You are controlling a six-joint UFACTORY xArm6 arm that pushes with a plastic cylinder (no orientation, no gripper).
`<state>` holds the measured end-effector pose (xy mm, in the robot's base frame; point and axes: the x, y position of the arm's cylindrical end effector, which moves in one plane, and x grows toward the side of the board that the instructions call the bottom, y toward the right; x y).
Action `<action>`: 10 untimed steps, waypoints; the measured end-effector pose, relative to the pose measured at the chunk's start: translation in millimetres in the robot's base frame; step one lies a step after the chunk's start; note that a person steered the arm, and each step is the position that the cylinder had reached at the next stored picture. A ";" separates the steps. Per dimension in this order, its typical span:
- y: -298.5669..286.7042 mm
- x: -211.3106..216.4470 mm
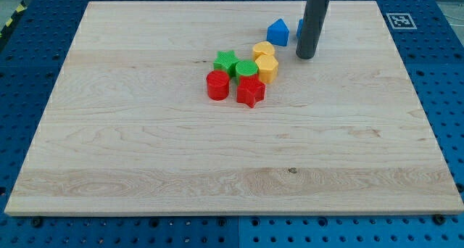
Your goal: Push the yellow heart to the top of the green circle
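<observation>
Wooden counter point(145, 154): yellow heart point(264, 51), light, rigid, slides easily; push its side. Tip point(305, 56) at 3 o'clock; no hand, green circle point(246, 69) adjacent.

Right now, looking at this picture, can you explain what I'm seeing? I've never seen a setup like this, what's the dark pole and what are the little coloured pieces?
There is one picture, from a single camera looking down at a wooden board. The dark pole is the end of a robot arm; it has no hand and holds nothing. Its lower end, my tip, slides on the board to push blocks. Left of the tip sits a cluster: two yellow blocks, the upper likely the yellow heart and the lower a yellow block, a green circle, a green star, a red cylinder and a red star. A blue block lies above them; another is mostly hidden behind the rod.
</observation>
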<state>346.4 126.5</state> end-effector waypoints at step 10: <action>-86.9 -32.0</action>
<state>314.3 39.7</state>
